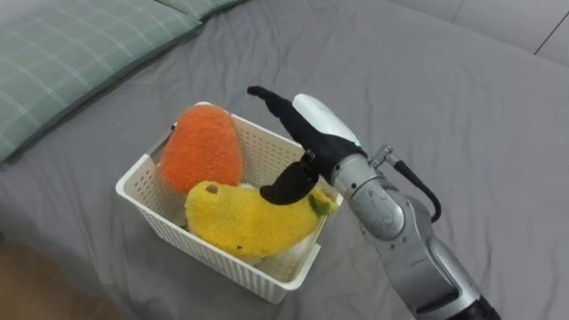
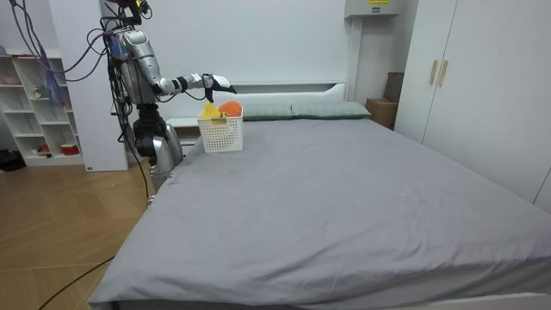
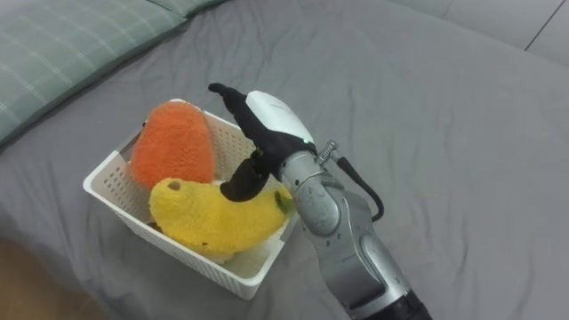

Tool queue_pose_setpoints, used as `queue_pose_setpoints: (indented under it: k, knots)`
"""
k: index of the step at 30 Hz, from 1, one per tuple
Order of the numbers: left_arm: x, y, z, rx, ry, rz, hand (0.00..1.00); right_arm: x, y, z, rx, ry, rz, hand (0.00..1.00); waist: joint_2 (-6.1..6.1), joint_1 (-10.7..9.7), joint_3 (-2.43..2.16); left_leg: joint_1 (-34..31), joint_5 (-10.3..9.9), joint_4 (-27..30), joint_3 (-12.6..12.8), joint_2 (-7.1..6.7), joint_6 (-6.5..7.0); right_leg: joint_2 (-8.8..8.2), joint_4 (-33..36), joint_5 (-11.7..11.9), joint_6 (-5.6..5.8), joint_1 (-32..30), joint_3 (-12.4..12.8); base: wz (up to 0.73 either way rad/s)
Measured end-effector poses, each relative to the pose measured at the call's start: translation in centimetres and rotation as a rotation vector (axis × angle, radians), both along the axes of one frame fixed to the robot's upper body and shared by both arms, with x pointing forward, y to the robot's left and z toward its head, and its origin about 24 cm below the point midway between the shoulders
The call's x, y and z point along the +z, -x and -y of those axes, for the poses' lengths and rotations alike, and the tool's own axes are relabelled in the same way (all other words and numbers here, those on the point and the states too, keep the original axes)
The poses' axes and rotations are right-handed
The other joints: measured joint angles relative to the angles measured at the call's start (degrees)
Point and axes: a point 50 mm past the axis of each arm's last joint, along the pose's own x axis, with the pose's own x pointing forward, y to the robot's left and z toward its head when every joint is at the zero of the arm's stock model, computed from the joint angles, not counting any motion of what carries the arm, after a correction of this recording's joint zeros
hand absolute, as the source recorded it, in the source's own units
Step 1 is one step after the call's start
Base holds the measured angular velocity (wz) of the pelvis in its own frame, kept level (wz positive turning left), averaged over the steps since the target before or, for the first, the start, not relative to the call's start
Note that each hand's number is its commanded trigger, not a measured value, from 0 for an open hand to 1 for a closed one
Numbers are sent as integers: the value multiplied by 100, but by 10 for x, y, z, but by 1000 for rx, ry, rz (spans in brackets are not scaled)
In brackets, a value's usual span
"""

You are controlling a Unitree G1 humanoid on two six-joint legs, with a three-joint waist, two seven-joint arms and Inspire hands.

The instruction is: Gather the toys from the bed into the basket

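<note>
Grey bed sheet carries white slatted plastic basket. Inside basket: at least 3 toys, orange round plush, yellow banana-shaped plush, whitish one mostly hidden under the yellow. Right hand above basket, fingers spread, holding nothing. Rec.: withdraw straight up, clear of rim.

A white slatted basket sits on a grey bed cover. Inside it, an orange plush toy stands against the far wall, and a yellow plush toy lies across the near side, touching the orange one. The robot's right hand reaches in from the lower right and hovers over the basket's right edge, dark fingers stretched out straight, thumb pointing down at the yellow toy. A green checked pillow lies at the upper left.
</note>
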Motion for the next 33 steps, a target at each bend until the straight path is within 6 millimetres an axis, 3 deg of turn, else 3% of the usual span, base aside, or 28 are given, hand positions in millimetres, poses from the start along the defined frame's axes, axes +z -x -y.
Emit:
queue_pose_setpoints:
  k: [4,10,14,16,20,23,27,31,33]
  knots:
    - [0,1,-1,33,-7,4,0,-1,-2,5,-25,-78,-24,0,-23,-40,27,58,0,-15,26,4,0,7,0,0,0,35,53,-4]
    - [-1,7,0,83,1,11,0,8,-10,30,-135,-261,0,0,-37,-358,50,75,-1,-9,71,13,1,9,2,5,2,43,96,-2]
    - [-2,17,-1,146,-1,14,0,9,-9,64,-290,-412,41,0,-9,-679,40,91,-6,-9,209,32,9,9,11,11,4,-3,206,-13]
    - [-2,27,-3,179,-9,1,0,6,-5,84,-388,-486,57,0,45,-814,5,158,-12,-40,289,38,21,2,11,24,17,7,251,-24]
    - [-3,51,-5,214,-24,-38,0,-6,10,131,-613,-691,66,0,236,-1281,-57,298,-25,-129,508,49,47,-8,8,33,33,35,369,-23]
    - [-2,58,-10,231,-49,-43,0,-18,20,161,-770,-832,45,0,301,-1589,-60,382,-35,-141,621,79,46,9,9,36,29,47,442,-19]
    - [-2,61,-11,235,-55,-45,0,-39,37,194,-962,-962,10,0,361,-1867,-70,476,-84,-206,800,146,22,69,20,49,7,65,660,-25]
    - [-1,61,-12,242,-56,-36,0,-56,54,214,-1120,-1103,-20,0,390,-2025,-66,500,-108,-203,987,196,7,117,59,62,-15,0,847,-25]
    - [0,61,-14,239,-62,-38,0,-80,65,224,-1250,-1143,-82,0,378,-2121,-64,568,-122,-205,1094,234,-15,140,112,67,-22,-12,896,-21]
